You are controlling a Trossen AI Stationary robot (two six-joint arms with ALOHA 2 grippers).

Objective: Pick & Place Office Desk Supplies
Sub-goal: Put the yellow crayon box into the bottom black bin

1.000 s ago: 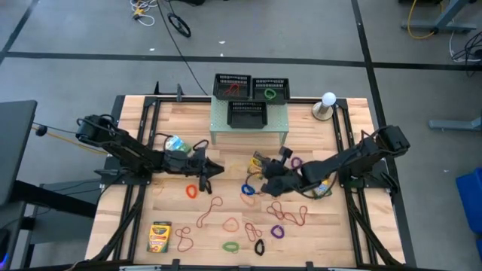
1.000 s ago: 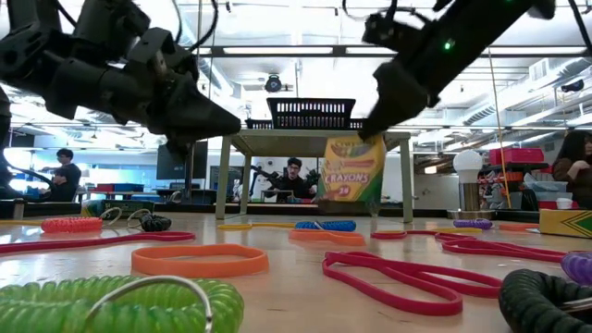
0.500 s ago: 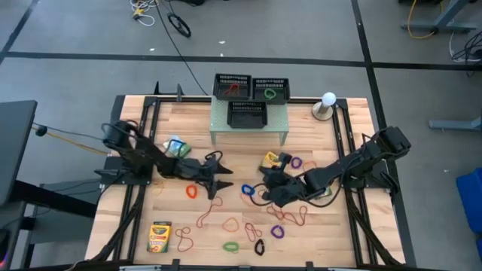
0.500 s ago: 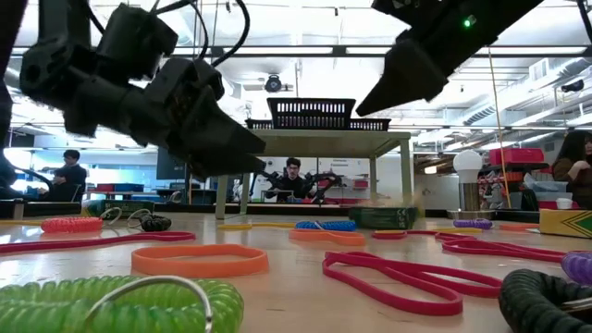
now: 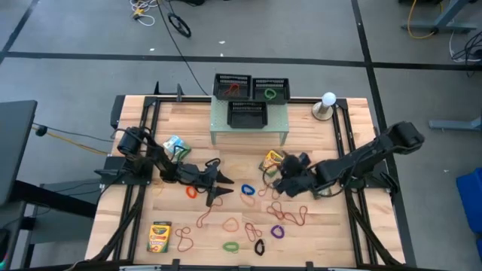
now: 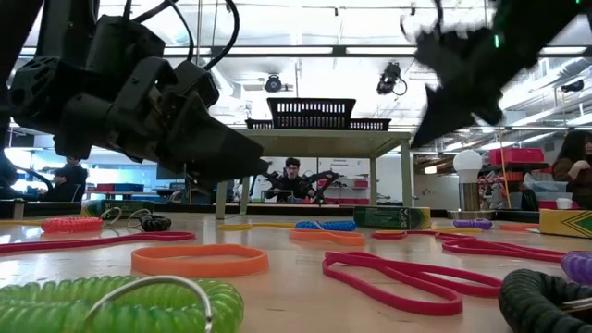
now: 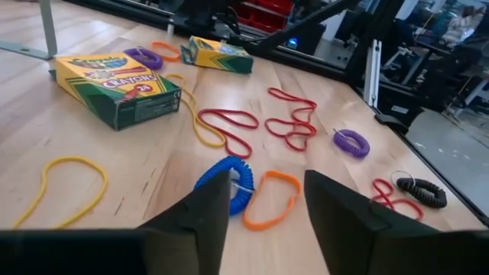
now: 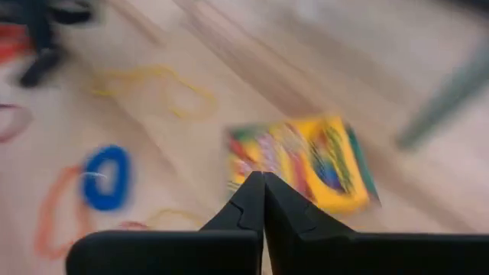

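One yellow-and-green crayon box (image 5: 273, 159) (image 7: 118, 88) (image 8: 321, 164) lies flat on the table's middle. A second (image 5: 160, 235) rests near the left front, a third (image 5: 175, 144) beside the left arm. Rubber-band loops (image 5: 245, 226) lie scattered flat. My left gripper (image 5: 218, 181) (image 7: 267, 179) (image 6: 250, 157) is open, low just left of a blue coil (image 7: 225, 183) and an orange loop (image 7: 271, 200), touching neither. My right gripper (image 5: 285, 177) (image 8: 263, 179) (image 6: 425, 134) is shut and raised, just short of the middle box.
The pale green riser (image 5: 248, 128) stands at the far middle with black mesh trays (image 5: 232, 84) on and behind it. A white ball on a stand (image 5: 327, 102) is at the far right. A fourth crayon box (image 7: 218, 55) lies under the right arm. People (image 6: 294, 176) sit beyond the table.
The right gripper held the crayon box upright with its lower end on the table, let go, then drew back toward the table's right. The box tipped over and now lies flat. The left gripper moved toward the table's front and came lower over the bands.
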